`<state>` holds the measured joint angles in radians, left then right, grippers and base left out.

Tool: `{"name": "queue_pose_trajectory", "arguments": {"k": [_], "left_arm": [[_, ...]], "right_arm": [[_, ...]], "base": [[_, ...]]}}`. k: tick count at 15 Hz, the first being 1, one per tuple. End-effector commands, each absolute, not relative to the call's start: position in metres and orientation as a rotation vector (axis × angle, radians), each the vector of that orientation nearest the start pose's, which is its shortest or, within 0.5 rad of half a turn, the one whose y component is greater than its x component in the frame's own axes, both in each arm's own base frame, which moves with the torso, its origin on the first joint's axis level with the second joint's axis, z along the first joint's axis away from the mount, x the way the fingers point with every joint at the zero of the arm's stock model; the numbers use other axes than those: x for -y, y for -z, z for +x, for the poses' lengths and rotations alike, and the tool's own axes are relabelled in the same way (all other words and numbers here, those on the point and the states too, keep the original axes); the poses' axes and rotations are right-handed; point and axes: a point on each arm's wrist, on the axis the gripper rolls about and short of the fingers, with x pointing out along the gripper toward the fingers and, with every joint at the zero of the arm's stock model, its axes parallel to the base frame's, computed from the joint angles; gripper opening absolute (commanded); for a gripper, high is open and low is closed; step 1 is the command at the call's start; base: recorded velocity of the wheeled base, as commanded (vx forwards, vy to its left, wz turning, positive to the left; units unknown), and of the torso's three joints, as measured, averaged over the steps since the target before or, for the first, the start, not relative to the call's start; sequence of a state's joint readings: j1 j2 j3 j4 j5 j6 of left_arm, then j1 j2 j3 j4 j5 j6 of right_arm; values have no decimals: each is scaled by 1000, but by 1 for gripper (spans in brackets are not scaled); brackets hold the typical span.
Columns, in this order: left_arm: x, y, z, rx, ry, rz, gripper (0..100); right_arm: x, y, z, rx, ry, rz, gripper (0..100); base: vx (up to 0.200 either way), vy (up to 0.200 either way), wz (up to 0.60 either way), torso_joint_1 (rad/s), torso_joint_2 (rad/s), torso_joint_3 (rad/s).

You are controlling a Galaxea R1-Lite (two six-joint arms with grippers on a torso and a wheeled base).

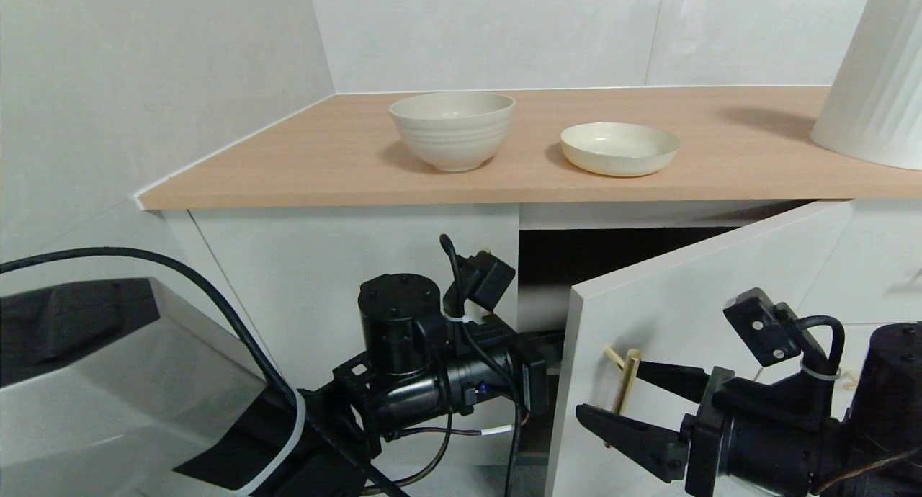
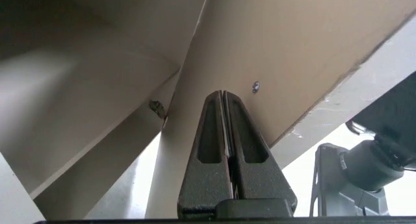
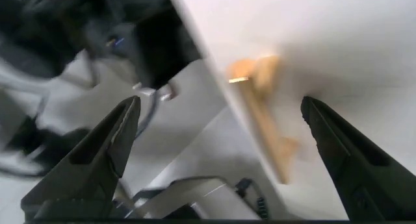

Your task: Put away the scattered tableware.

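We see a cream bowl [image 1: 452, 130] with faint ribbed bands standing upright on the wooden counter [image 1: 288, 169], left of its middle; to its right, near but not touching, we find a shallow cream plate [image 1: 619, 148] lying flat, right way up.

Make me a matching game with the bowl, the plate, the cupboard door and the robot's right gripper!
Things:
1. bowl
2. plate
3. cupboard door
4. right gripper

Places or states:
A. swung partly open
B. on the countertop, the shallow dish on the robot's right
C. fingers open, with the brass handle between them
D. on the countertop, deep with ribbed sides, nearer the corner of the walls

Pairs: 1-D, 2-B, 3-A, 4-C
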<state>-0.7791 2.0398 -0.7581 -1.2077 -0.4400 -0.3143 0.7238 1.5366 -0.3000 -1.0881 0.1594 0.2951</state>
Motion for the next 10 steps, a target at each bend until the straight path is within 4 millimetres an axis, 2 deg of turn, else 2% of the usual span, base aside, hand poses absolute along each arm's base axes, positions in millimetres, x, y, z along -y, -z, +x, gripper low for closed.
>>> {"name": "queue_pose_trajectory", "arguments": {"k": [1,4,8,10], "left_arm": [[259,-114,247,-271,1206,-260,0],[259,-114,247,-271,1206,-260,0],[260,-115,245,-271,1211,-260,0],[262,-112,246,-279,1208,-260,0]], "right_arm": [[-138,-150,161,-252,-792,225,100],[-120,-151,142,-320,-758,83,100],[-96,-165,113,-338,-751,81,100],[-93,-165,109,-340,-751,99,100]], "base": [[0,0,0,0,0,0],[0,0,0,0,0,0],[0,0,0,0,0,0],[0,0,0,0,0,0]]}}
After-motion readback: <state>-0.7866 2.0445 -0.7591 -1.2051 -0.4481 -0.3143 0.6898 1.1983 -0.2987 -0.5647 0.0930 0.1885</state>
